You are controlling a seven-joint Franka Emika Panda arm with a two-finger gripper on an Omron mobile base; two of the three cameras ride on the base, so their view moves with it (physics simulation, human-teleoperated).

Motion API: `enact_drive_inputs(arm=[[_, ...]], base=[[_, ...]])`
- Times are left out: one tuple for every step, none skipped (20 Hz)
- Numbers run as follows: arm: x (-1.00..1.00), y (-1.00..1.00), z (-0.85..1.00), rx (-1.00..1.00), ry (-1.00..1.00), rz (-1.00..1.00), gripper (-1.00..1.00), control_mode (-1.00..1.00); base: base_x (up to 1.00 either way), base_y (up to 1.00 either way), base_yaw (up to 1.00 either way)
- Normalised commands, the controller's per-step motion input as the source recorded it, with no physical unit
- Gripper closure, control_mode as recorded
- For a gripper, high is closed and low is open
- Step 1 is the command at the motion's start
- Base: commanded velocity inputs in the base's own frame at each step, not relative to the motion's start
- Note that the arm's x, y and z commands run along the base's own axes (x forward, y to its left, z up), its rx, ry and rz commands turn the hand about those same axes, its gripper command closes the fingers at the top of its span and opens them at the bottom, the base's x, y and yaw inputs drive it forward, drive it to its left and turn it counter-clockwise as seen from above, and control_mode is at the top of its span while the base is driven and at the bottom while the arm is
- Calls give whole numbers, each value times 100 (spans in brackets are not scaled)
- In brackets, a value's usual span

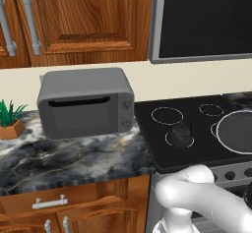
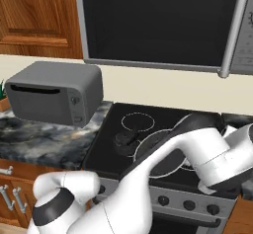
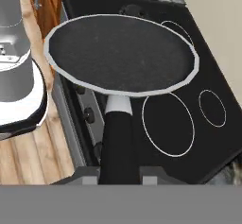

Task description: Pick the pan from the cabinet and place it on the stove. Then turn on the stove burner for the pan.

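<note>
The pan (image 3: 120,53) is round and dark with a pale rim, and its black handle (image 3: 118,138) runs down to my gripper (image 3: 120,175), which is shut on the handle. The pan hangs over the black glass stove (image 3: 212,67). Whether it touches the glass I cannot tell. A large white burner ring (image 3: 168,124) lies beside the handle, and another ring is partly covered by the pan. In the left base view the pan (image 1: 238,131) is at the right edge over the stove (image 1: 147,129). The cabinet (image 1: 88,15), with its doors shut, hangs above the counter.
A grey toaster (image 1: 86,101) stands on the marble counter (image 1: 74,153) left of the stove. A small dark object (image 1: 180,131) sits on the front left ring. The microwave (image 1: 206,20) hangs above the cooktop. Dark knobs (image 2: 189,205) line the steel front. A potted plant (image 1: 10,121) is far left.
</note>
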Motion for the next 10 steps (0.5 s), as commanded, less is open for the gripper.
enact_drive_inputs(arm=[[14, -47, -44, 6, 31, -17, 100, -100], [21, -40, -44, 6, 31, -17, 100, -100], [26, -34, -42, 7, 31, -18, 100, -100], [39, -29, -41, 8, 29, -18, 100, -100], [42, -25, -42, 9, 27, -19, 100, -100], [44, -26, -42, 9, 26, -19, 100, -100], [49, -24, -41, 9, 24, -20, 100, -100], [50, -23, -41, 8, 24, -21, 100, -100], [54, -22, -41, 8, 23, -21, 100, -100], [57, -20, -44, 9, 21, -21, 100, -100]], base=[[0, 0, 0], [0, 0, 0], [0, 0, 0], [0, 0, 0], [0, 0, 0], [0, 0, 0], [0, 0, 0], [0, 0, 0], [0, 0, 0], [0, 0, 0]])
